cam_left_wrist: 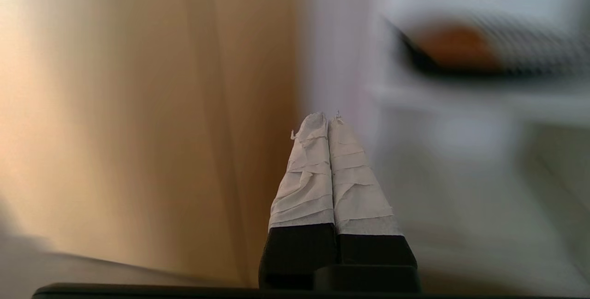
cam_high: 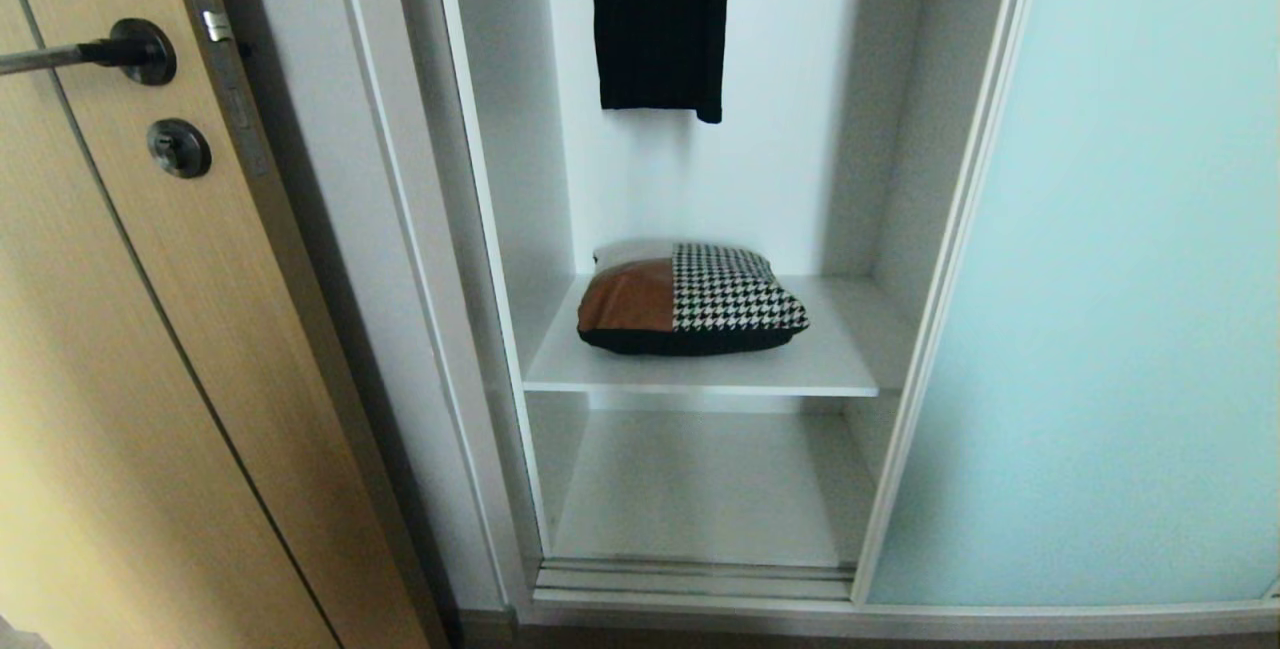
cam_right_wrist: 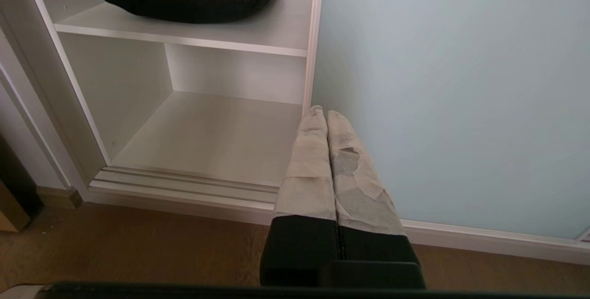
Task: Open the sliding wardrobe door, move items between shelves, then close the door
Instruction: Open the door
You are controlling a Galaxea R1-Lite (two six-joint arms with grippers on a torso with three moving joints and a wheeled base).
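Cushion [cam_high: 692, 300] flat on upper shelf [cam_high: 840, 364], long axis sideways, both grippers closed, empty

A light wood door [cam_high: 150, 349] stands at the left, with a black lever handle [cam_high: 95, 52] and a round black lock [cam_high: 179, 148] below it. Beside it rises the white wardrobe frame [cam_high: 400, 259]. A long black garment [cam_high: 657, 19] hangs inside against the white back wall. Below, brown wood flooring [cam_right_wrist: 138, 243] meets a white base rail [cam_right_wrist: 484, 239]. The light is soft and even.
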